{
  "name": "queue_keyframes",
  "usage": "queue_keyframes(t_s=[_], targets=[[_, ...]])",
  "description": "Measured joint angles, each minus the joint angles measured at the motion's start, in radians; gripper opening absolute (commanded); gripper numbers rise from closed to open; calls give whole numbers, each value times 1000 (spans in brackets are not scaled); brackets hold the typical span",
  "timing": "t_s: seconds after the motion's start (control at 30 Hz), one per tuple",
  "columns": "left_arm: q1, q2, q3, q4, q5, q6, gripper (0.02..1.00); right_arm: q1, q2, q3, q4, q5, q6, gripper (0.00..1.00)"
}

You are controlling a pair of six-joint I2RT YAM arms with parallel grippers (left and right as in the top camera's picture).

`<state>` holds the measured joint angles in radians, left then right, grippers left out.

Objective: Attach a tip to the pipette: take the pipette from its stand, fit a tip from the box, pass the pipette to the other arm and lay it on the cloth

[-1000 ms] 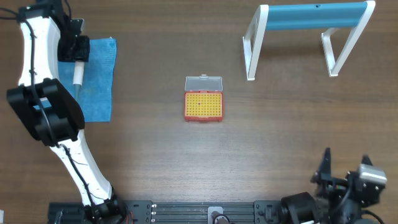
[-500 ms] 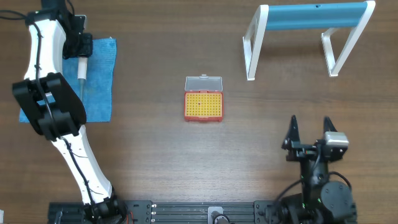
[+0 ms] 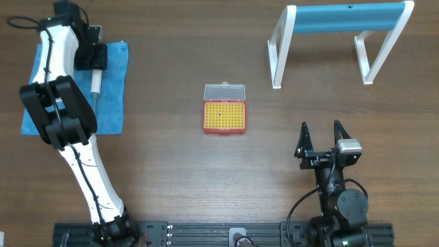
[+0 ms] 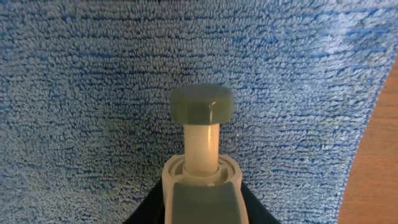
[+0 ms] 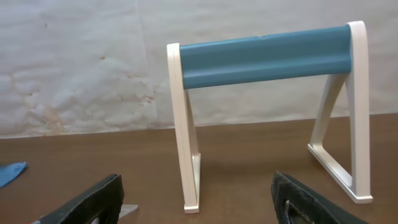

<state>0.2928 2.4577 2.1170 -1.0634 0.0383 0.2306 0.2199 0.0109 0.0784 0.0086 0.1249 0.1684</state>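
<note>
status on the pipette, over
Left end effector shut on pipette, over cloth. Right end effector open, empty. Tip box mid-table, not in the way.

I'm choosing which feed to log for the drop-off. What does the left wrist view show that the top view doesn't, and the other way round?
Left wrist view: the grey cap on the end of the pipette, close up, with the weave of the blue cloth behind it. Top view: the tip box with its lid folded back, the blue-and-white stand, and the open right gripper. Both: the pipette over the cloth.
</note>
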Motion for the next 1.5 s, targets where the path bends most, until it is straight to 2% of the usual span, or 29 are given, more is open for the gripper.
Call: queue_keyframes(t_s=[0.13,0.3,0.47,0.53,0.67,0.97,1.2,1.3,1.33,1.5], targets=[[0,2,0,2,0,1,80,0,0,-51,60,-24,3,787],[0,17,0,3,3,3,371,0,0,-69,47,-34,3,787],[-15,17,0,11,7,8,516,0,0,-69,17,-39,3,785],[-24,17,0,15,7,10,625,0,0,-69,7,-39,3,787],[-47,17,0,13,7,11,713,0,0,-69,-2,-39,3,787],[-51,-11,0,1,6,11,779,0,0,-69,-2,-39,3,785],[-51,-243,59,-71,6,11,792,0,0,-69,-10,-40,3,785],[-51,-398,128,-132,-1,13,904,0,0,-69,-38,-43,3,785],[-51,-444,145,-146,-10,13,998,0,-1,-69,-66,-43,3,785],[-51,-744,173,-180,-61,11,998,0,0,-70,-69,-49,3,785]])
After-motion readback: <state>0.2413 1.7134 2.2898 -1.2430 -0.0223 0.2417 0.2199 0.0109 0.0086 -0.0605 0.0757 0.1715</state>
